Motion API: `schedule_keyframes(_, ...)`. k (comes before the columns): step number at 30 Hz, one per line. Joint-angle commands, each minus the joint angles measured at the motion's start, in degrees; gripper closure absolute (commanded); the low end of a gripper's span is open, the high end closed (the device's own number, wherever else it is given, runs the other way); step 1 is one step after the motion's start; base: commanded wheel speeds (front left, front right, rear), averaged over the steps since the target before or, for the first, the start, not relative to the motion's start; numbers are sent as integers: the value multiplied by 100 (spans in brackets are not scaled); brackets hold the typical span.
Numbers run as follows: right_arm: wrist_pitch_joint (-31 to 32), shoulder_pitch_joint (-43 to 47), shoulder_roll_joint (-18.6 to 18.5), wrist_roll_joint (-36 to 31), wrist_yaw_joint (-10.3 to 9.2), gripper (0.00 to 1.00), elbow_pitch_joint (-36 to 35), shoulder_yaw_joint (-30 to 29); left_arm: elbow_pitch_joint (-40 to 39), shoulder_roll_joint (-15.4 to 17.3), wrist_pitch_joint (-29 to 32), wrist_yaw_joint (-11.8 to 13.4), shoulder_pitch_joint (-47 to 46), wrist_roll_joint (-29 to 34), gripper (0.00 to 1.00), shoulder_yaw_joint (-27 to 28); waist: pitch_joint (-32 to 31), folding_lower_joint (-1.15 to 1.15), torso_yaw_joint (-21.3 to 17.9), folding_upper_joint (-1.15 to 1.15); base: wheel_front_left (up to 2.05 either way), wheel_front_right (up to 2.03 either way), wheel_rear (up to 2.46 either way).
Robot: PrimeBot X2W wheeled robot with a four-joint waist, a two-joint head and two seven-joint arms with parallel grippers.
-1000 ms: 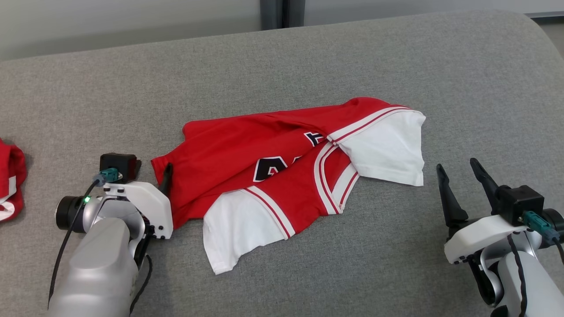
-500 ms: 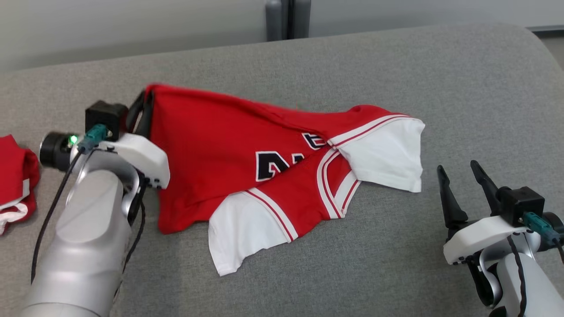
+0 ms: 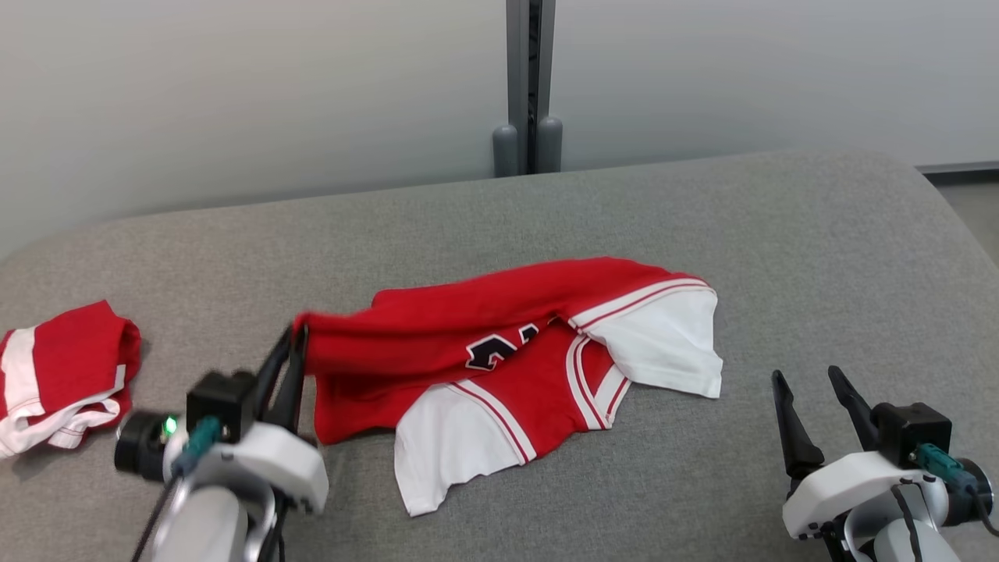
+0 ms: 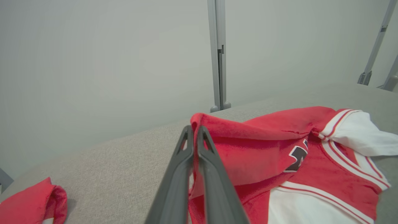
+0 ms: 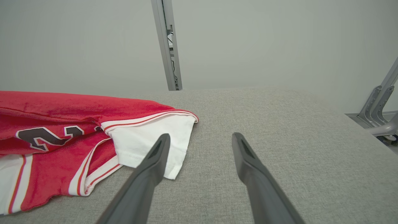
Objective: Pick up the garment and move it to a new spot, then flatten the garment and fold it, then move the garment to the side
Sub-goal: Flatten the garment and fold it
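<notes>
Head view: the left gripper (image 3: 296, 336) is clenched on the left edge of the red-and-white fabric jersey with dark lettering (image 3: 437, 336). It lifts that corner off the grey woven cushion surface (image 3: 702, 218), while the rest lies crumpled mid-cushion. At lower right, the right gripper (image 3: 804, 373) hovers with fingers spread, holding nothing, well apart from the jersey. A second bunched red-and-white cloth (image 3: 62, 367) sits far left.

Left wrist view: the left gripper (image 4: 194, 128) has its dark fingers pressed together, red fabric pinched between them, and the jersey (image 4: 264, 146) drapes away to the right.

Right wrist view: the right gripper (image 5: 200, 135) gapes over bare cushion, with the jersey's white sleeve (image 5: 149, 137) near the finger on that view's left.
</notes>
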Motion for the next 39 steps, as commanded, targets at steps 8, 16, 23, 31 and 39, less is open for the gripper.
schedule_keyframes(8, -1, 273, 37, -5, -2, 0, -2, -8, 142, -184, -2, -89, 1050, -70, 100, 156, -258, 0, 78, 0, 0, 0, 0)
schedule_keyframes(16, -1, 377, 94, 120, -2, 0, 35, 94, 355, -382, -1, 147, 1701, -241, 0, 660, -377, 0, -109, 0, 0, 0, 0)
schedule_keyframes(23, -1, 344, 161, 194, -2, 0, -77, 123, 0, -466, -4, 510, 2036, -235, 0, 1232, -390, 0, -226, 0, 0, 0, 0)
schedule_keyframes(31, 0, 286, 210, 20, -2, 0, -494, 121, -565, -505, -2, 451, 1906, -72, 0, 1506, -406, 0, -191, 0, 0, 0, 0)
schedule_keyframes(39, 0, 381, 235, -140, -2, 0, -556, 132, -658, -514, -2, 468, 1891, -189, 0, 1356, -414, 0, -137, 0, 0, 0, 0)
